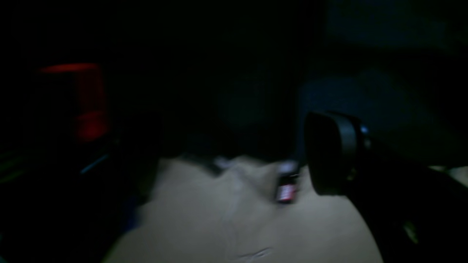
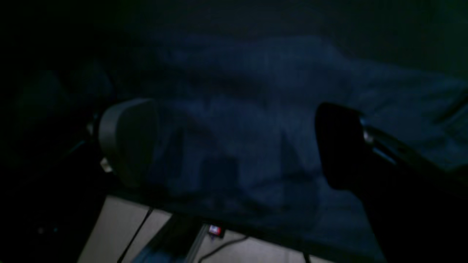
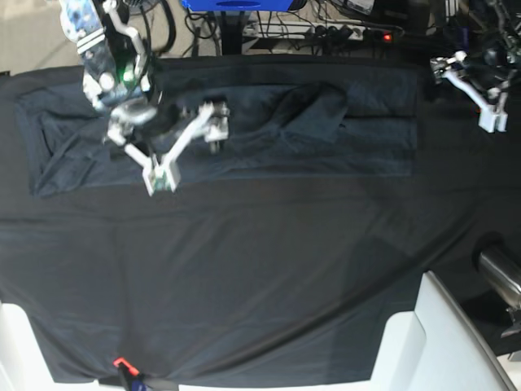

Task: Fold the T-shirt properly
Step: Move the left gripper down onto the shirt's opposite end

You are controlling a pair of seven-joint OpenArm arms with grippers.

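The T-shirt (image 3: 269, 142) is dark slate-grey and lies spread sideways along the far part of the table, with a bunched fold (image 3: 317, 110) near its middle. My right gripper (image 3: 189, 147) hovers over the shirt's left half, open, with its white fingers apart. In the right wrist view both fingers (image 2: 128, 142) stand wide apart over the bluish shirt fabric (image 2: 237, 120), holding nothing. My left gripper (image 3: 472, 94) is at the far right corner, off the shirt, open and empty. In the left wrist view only one dark finger (image 1: 332, 153) shows clearly, over beige floor.
A black table cloth (image 3: 244, 285) covers the table. A white curved part (image 3: 440, 342) and a metal cylinder (image 3: 501, 273) stand at the front right. Cables and a power strip (image 3: 350, 32) lie behind the far edge. A red tag (image 3: 120, 362) sits at the front edge.
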